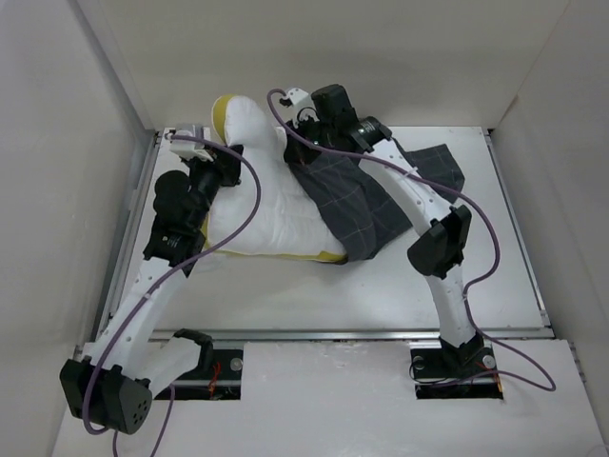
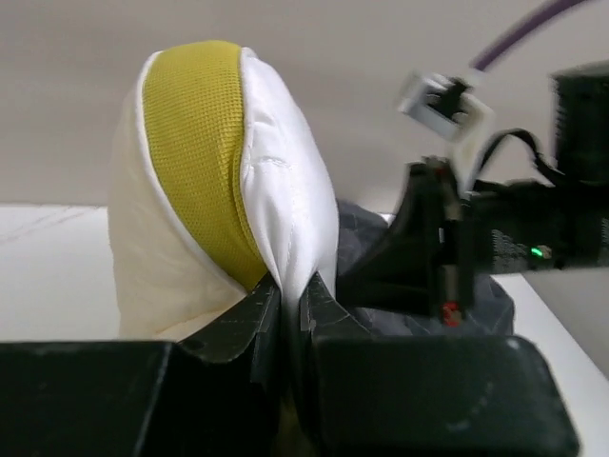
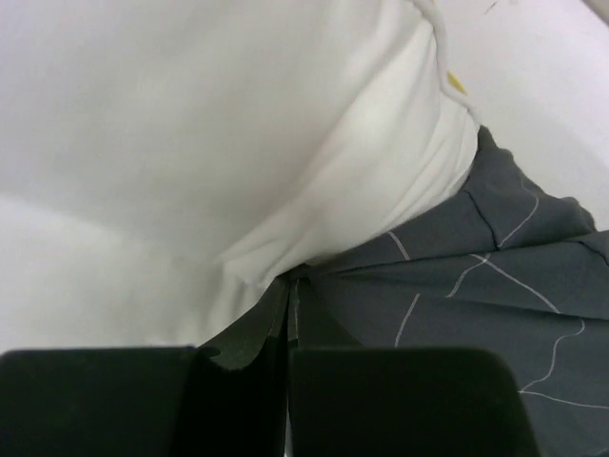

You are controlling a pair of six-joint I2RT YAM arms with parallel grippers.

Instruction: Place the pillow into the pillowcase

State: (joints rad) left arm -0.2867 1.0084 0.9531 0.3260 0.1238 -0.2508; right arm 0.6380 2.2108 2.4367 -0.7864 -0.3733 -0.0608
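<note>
- pinching with my left gripper [image 2: 290, 297]: its two fingers are pressed together on a fold of the white pillow [image 2: 285, 190], on the pillow's far left side.
- that end of the pillow stands up off the table [image 1: 333, 295], and its yellow band [image 2: 195, 143] curves over the top, just above my left fingers.
- my right gripper [image 3: 288, 297] is closed as well, clamped where the grey folds of the pillowcase [image 3: 476, 276] run together against the pillow's white side; the cloth in the pinch looks like the pillowcase's edge.
- from above, that grip sits at the pillow's far right side, across the raised end from my left one.
- the pillowcase lies along the pillow's right edge and spreads past it to the right, flat on the table.
- the pillow's left part is bare white.
- a sliver of the yellow band shows at the pillow's near edge, just beside the pillowcase's near corner.
</note>
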